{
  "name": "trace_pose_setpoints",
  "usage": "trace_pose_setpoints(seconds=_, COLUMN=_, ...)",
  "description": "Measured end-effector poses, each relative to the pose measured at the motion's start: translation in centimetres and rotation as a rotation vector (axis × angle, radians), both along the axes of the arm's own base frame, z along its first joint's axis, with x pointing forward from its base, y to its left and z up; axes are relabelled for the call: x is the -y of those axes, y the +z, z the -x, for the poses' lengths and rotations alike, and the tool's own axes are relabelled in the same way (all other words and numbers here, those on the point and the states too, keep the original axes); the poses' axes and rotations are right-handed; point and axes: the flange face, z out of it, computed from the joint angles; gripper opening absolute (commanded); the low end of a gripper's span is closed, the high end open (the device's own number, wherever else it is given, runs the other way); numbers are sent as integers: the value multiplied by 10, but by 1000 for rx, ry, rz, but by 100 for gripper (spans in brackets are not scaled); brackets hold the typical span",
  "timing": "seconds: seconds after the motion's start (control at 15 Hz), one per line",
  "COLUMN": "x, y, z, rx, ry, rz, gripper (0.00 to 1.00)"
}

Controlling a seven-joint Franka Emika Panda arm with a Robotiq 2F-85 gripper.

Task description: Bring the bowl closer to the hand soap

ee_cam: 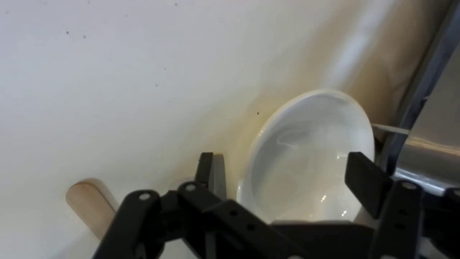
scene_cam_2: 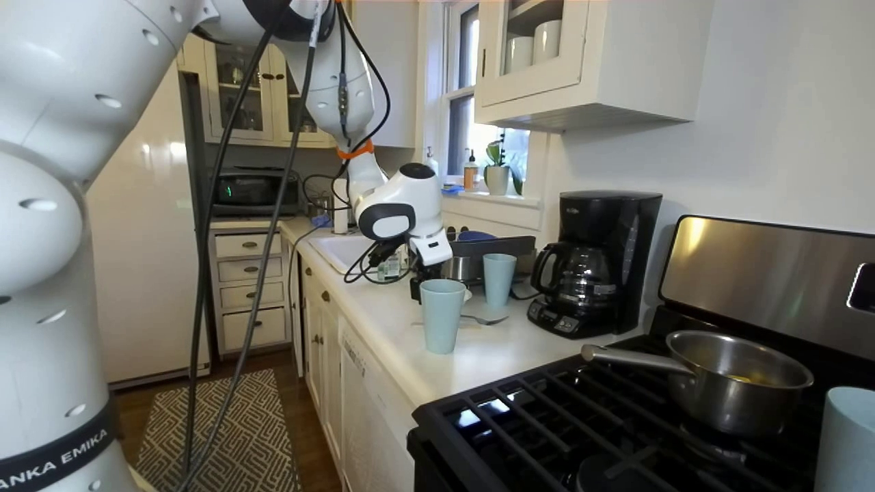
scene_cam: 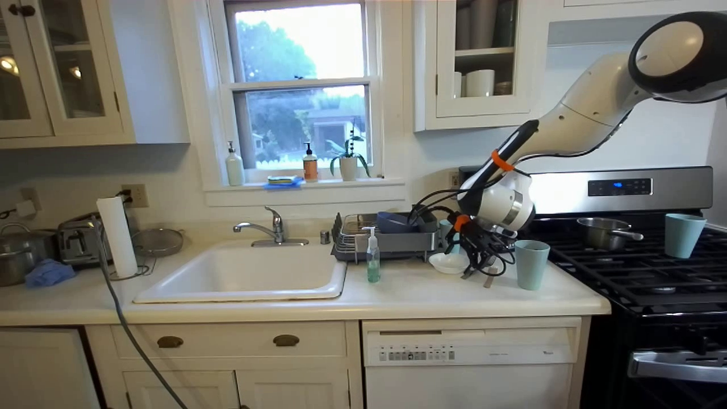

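Observation:
The white bowl (scene_cam: 448, 263) sits on the counter in front of the dish rack, and it fills the middle right of the wrist view (ee_cam: 305, 158). In an exterior view it is mostly hidden behind a cup and the gripper. The hand soap (scene_cam: 372, 258), a clear pump bottle with teal-green liquid, stands on the counter between sink and bowl. My gripper (ee_cam: 284, 171) is open at the bowl. One finger is outside the bowl's near rim; the other overlaps the opposite rim in the wrist view. Contact cannot be told. Cables partly hide the gripper (scene_cam: 476, 274) in an exterior view.
The dish rack (scene_cam: 392, 244) stands behind the bowl. A teal cup (scene_cam: 532, 264) is close beside the gripper; another cup (scene_cam_2: 499, 280) stands near the rack. A wooden handle (ee_cam: 91, 208) and a fork (scene_cam_2: 489, 320) lie nearby. The sink (scene_cam: 250, 272) lies beyond the soap.

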Motion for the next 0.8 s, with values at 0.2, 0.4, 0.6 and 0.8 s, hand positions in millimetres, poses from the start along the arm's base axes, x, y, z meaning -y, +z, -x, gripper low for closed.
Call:
trace_pose_setpoints(seconds=0.2, x=11, y=-8, z=0, rx=-1, ry=-13, rz=-3, gripper=43)
trace_pose_setpoints(seconds=0.4, x=16, y=-14, z=-1, rx=7, ry=-22, rz=10, gripper=39)
trace_pose_setpoints(seconds=0.6, x=15, y=-19, z=0, rx=14, ry=-25, rz=23, gripper=13)
trace_pose_setpoints(seconds=0.8, x=11, y=-20, z=0, rx=16, ry=-17, rz=18, gripper=0)
